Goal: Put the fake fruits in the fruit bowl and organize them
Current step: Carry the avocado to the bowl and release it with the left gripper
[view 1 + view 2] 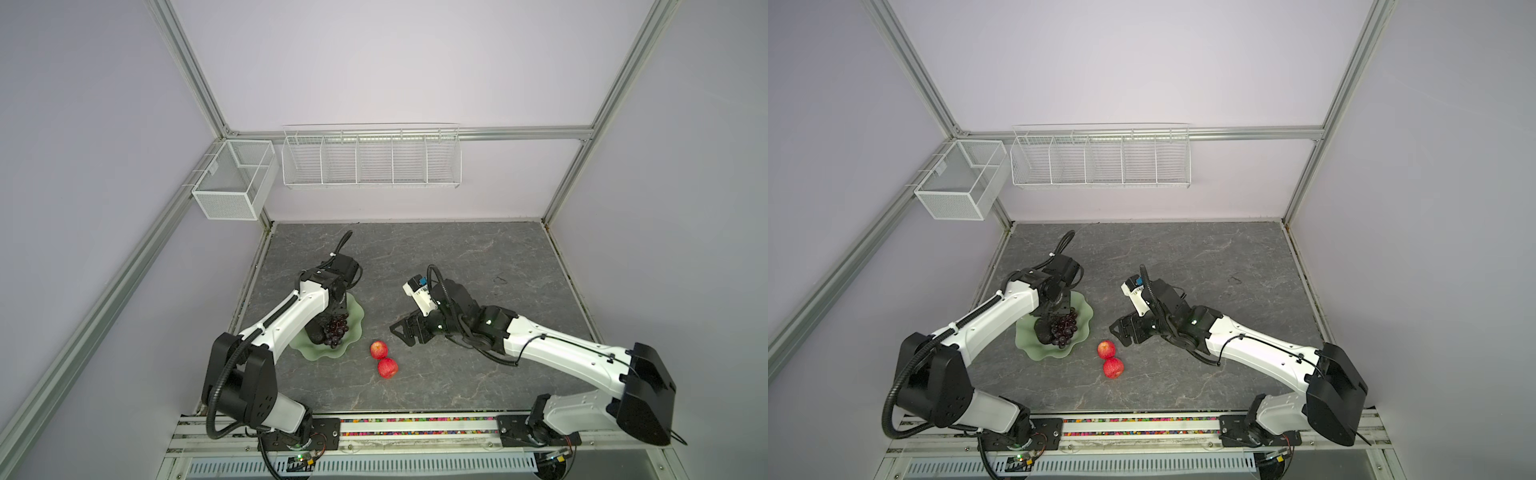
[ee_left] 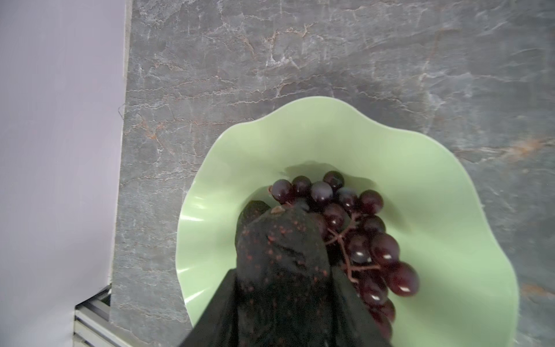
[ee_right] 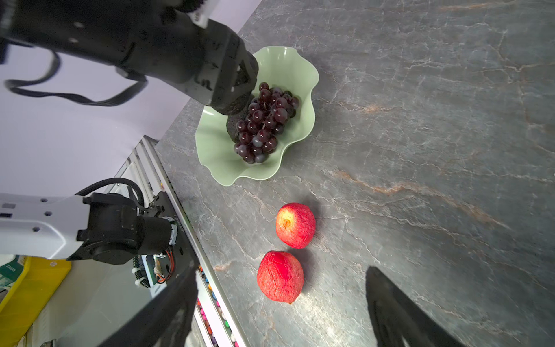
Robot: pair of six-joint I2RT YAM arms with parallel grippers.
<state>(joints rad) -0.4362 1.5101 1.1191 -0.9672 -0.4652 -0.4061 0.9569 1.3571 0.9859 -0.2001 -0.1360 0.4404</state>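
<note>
Avocado (image 2: 279, 240) in left gripper (image 2: 282, 270) over fruit bowl (image 2: 420, 192), beside grapes (image 2: 360, 240).

Grey stone-look counter (image 1: 457, 257) with pale veining, seen in both top views (image 1: 1183, 257). Pale green wavy-rimmed bowl (image 1: 332, 353) sits flat on it at the left side, near the left edge and toward the front. Two red apples lie straight on the counter just right of the bowl: rear apple (image 1: 378, 349) close to the bowl rim but apart from it, front apple (image 1: 387, 368) just beside the rear one, touching or nearly so. Small dark mark (image 1: 500, 279) on the counter at the right rear, well apart from the apples; too small to tell what it is.
</note>
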